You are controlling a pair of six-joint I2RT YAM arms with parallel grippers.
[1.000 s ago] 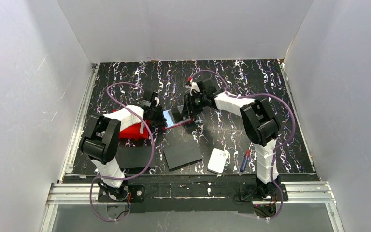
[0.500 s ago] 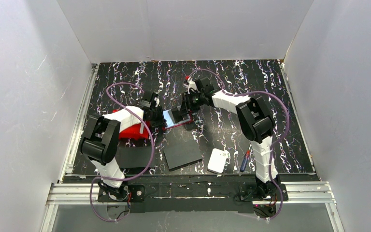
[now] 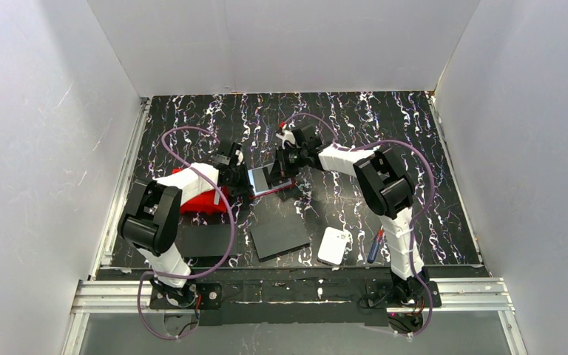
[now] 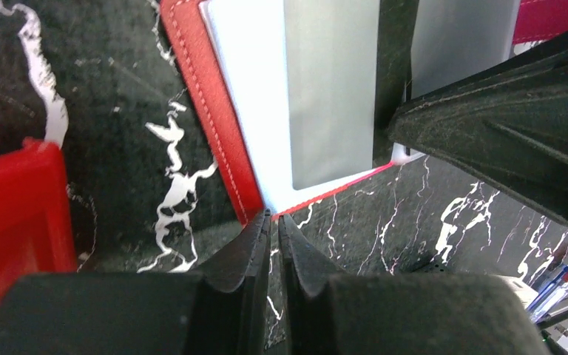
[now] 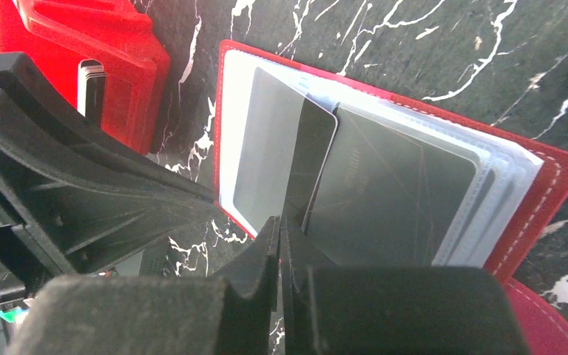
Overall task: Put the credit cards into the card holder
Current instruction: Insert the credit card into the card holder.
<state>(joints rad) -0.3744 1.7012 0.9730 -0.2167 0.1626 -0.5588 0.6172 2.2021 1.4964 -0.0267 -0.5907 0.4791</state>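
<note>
Feeding credit card (image 5: pixel 310 151), pinched in right gripper (image 5: pixel 279 225), into card holder (image 5: pixel 553 177) pinched at corner by left gripper (image 4: pixel 274 219); next, probably push deeper.

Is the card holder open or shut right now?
Open. The card holder lies spread flat, with its clear sleeves and the cards inside them showing.
</note>
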